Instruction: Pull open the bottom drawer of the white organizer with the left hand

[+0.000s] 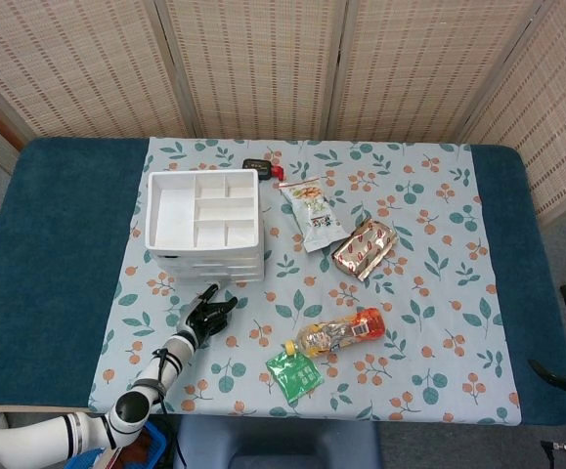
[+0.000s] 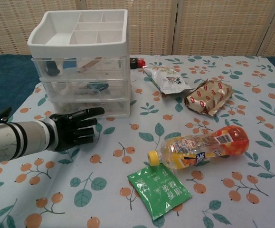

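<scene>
Head view: black left robot hand (image 1: pixel 208 315) small, finger posture unclear, just in front of white plastic three-drawer organizer (image 1: pixel 204 224) on the floral-clothed worktop (image 1: pixel 429 244); drawer fronts foreshortened.

Chest view: left robot hand (image 2: pixel 75 128) empty, fingers extended and apart, near shut bottom drawer (image 2: pixel 90 108). Right robot hand unseen.

We see our left hand (image 1: pixel 207 315) held low above the floral cloth (image 1: pixel 429 244), fingers extended, just in front of the white organizer (image 1: pixel 204 225), whose drawers all sit closed.
</scene>
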`<state>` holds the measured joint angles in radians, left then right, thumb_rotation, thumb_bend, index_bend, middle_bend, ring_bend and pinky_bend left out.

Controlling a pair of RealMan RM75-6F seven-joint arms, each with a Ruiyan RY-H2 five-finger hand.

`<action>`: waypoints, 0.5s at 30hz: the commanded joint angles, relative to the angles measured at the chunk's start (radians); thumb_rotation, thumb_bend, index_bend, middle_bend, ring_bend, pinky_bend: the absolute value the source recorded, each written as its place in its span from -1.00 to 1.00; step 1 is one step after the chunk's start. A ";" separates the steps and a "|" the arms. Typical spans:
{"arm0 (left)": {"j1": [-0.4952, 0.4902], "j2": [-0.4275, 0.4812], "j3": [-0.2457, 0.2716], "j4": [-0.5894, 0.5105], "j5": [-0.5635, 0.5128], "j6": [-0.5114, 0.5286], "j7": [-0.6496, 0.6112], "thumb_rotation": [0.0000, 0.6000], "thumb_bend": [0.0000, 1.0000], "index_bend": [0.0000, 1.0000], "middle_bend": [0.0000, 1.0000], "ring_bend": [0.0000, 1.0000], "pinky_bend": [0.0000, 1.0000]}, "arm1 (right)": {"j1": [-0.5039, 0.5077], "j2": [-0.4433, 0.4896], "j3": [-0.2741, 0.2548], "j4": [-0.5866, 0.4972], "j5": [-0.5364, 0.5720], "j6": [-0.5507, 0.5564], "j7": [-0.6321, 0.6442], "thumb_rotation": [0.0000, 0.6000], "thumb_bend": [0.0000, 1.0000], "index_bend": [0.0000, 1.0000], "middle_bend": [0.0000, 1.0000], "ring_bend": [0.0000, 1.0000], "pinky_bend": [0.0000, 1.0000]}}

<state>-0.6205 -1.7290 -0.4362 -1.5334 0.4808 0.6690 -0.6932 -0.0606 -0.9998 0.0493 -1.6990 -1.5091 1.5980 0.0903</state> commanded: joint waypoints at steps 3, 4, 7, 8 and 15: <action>0.011 -0.009 -0.016 -0.008 -0.014 0.009 0.007 1.00 -0.34 -0.70 0.86 1.00 1.00 | -0.001 -0.002 0.000 0.002 0.002 -0.001 0.002 1.00 -0.84 -1.00 -0.81 -0.92 -0.74; 0.013 -0.011 -0.020 -0.008 -0.016 0.010 0.008 1.00 -0.34 -0.70 0.86 1.00 1.00 | -0.001 -0.002 0.000 0.003 0.002 -0.001 0.002 1.00 -0.84 -1.00 -0.81 -0.92 -0.74; 0.014 -0.016 -0.026 -0.007 -0.021 0.008 0.014 1.00 -0.34 -0.69 0.86 1.00 1.00 | -0.001 -0.002 0.001 0.003 0.003 -0.002 0.002 1.00 -0.84 -1.00 -0.81 -0.92 -0.73; 0.014 -0.019 -0.028 -0.004 -0.025 0.005 0.018 1.00 -0.34 -0.69 0.86 1.00 1.00 | -0.001 -0.002 0.001 0.003 0.003 -0.002 0.002 1.00 -0.84 -1.00 -0.81 -0.92 -0.73; 0.006 -0.034 -0.044 0.016 -0.055 0.001 0.036 1.00 -0.34 -0.65 0.86 1.00 1.00 | -0.003 -0.001 0.002 0.004 0.006 -0.003 0.002 1.00 -0.84 -1.00 -0.81 -0.92 -0.74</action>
<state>-0.6133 -1.7617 -0.4793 -1.5186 0.4272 0.6697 -0.6590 -0.0632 -1.0012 0.0512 -1.6955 -1.5034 1.5952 0.0921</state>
